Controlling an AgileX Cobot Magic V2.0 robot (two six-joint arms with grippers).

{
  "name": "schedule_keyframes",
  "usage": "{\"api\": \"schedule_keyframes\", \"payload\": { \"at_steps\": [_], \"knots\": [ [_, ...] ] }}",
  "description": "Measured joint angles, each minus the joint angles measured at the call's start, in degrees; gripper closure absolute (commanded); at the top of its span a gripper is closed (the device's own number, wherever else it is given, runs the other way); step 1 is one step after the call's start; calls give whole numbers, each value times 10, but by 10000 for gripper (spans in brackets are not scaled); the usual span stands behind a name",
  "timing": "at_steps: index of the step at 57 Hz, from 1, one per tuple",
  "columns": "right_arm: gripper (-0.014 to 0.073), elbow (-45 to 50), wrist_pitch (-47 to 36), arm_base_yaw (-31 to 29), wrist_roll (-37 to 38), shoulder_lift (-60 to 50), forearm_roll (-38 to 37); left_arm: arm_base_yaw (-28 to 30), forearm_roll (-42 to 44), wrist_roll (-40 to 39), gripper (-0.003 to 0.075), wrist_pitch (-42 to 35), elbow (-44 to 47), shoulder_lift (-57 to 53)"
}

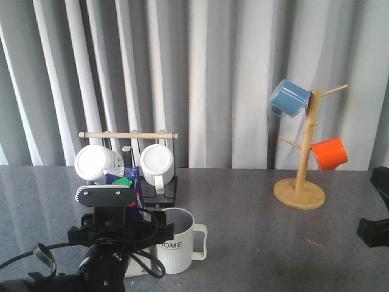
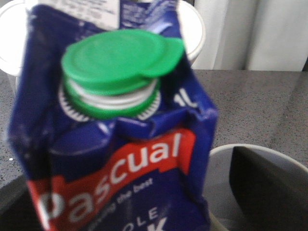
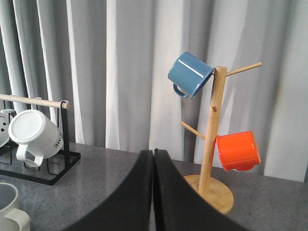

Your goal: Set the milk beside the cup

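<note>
Grey table (image 1: 255, 201), curtain (image 1: 243, 73) backdrop. Item: milk (image 2: 115, 159), upright just beside the cup (image 1: 173, 246), so I judge placement near done. Left gripper (image 1: 104, 210): fingers wide open. Right gripper (image 3: 153, 192): fingers together, idle.

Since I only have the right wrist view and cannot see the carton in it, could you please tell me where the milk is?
Observer: In the front view the milk is just left of the cup, close beside it.
Operator: Is it resting on the table?
Observer: I cannot tell; the left arm hides its base.
Operator: Is its cap on?
Observer: Yes, the green cap is on.
</note>
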Motion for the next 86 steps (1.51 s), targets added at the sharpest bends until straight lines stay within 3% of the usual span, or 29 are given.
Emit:
{"api": "schedule_keyframes", "payload": {
  "at_steps": [18,24,27,30,38,57,64,72,79,86],
  "knots": [
    [602,0,0,0,0,0,0,0,-3,23,13,7,0,-84],
    [602,0,0,0,0,0,0,0,-6,29,69,6,0,-130],
    [602,0,0,0,0,0,0,0,-6,30,137,6,0,-154],
    [602,0,0,0,0,0,0,0,-7,30,258,5,0,-180],
    [602,0,0,0,0,0,0,0,-7,30,731,0,0,-237],
    [602,0,0,0,0,0,0,0,-8,30,728,38,0,-293],
    [602,0,0,0,0,0,0,0,-2,-43,728,64,-8,-294],
    [602,0,0,0,0,0,0,-2,103,-139,728,209,-50,-306],
    [602,0,0,0,0,0,0,-20,235,-165,727,374,-76,-319],
    [602,0,1,0,0,0,0,-30,310,-172,727,474,-50,-326]
  ]
}}
